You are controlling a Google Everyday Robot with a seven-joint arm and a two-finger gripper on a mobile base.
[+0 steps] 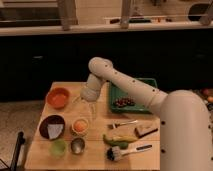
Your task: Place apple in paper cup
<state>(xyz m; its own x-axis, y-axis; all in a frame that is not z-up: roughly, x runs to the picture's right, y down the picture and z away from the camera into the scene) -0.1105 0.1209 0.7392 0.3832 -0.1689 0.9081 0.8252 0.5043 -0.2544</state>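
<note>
The apple [80, 124], small and orange-red, sits inside the paper cup [80, 132], whose pale rim shows around it, near the table's front left. My gripper [87, 111] hangs just above and slightly behind the cup, pointing down from the white wrist. It is open, and nothing shows between its fingers. The arm reaches in from the right over the table.
An orange bowl [58, 97] stands at the back left. A dark bowl [52, 127], a light-green cup [57, 148] and a metal cup [77, 146] ring the paper cup. A green tray [145, 85] lies at the back right. A brush [125, 151], a brown block [145, 130] and a yellow-green item [118, 138] lie front right.
</note>
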